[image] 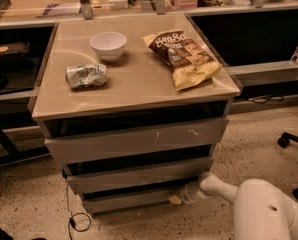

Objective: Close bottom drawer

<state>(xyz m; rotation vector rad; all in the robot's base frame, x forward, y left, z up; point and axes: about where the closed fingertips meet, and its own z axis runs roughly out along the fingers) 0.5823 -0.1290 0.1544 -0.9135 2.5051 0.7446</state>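
Camera view: end effector (178, 198), state unclear, at right front of bottom drawer (124, 202); "Sea Salt" chip bag (186, 56).

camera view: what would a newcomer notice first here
The white robot arm reaches in from the lower right, its pincer at the right end of the bottom drawer front. Next comes the cabinet top, with a yellow chip bag at right and a white bowl behind a crushed can at left.
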